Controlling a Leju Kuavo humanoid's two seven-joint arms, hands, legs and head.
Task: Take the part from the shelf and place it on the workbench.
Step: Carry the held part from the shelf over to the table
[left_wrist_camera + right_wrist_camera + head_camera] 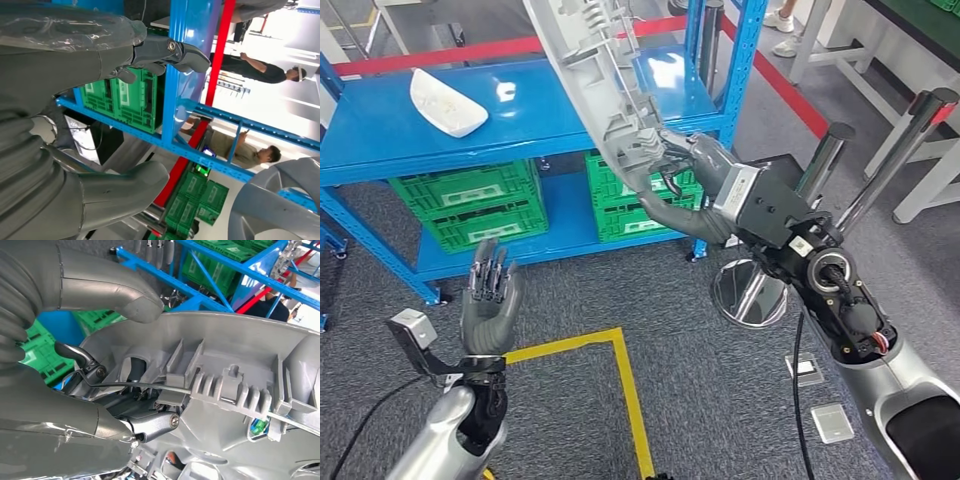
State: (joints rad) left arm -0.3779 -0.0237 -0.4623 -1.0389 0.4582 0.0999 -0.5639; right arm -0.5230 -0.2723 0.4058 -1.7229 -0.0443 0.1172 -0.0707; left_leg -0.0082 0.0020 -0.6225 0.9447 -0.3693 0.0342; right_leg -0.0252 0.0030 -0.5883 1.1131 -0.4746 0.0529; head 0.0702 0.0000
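A long curved grey plastic part [601, 80] with ribs and clips on its inner side hangs in the air in front of the blue shelf [546, 110]. My right hand [681, 185] grips its lower end, thumb under the edge and fingers [151, 424] hooked into the ribbed inside of the part [234, 390]. My left hand [490, 300] is raised low on the left, upright, fingers apart and holding nothing. In the left wrist view its fingers [177, 52] are spread before the shelf frame, and a rounded bit of the grey part [279, 205] shows in the corner.
A white curved part [447, 103] lies on the shelf's top board. Green crates [471, 200] sit on the lower board. Yellow tape [629, 390] marks the grey carpet. A chrome stand base [746, 295] is right of the shelf leg. People stand behind the shelf [260, 67].
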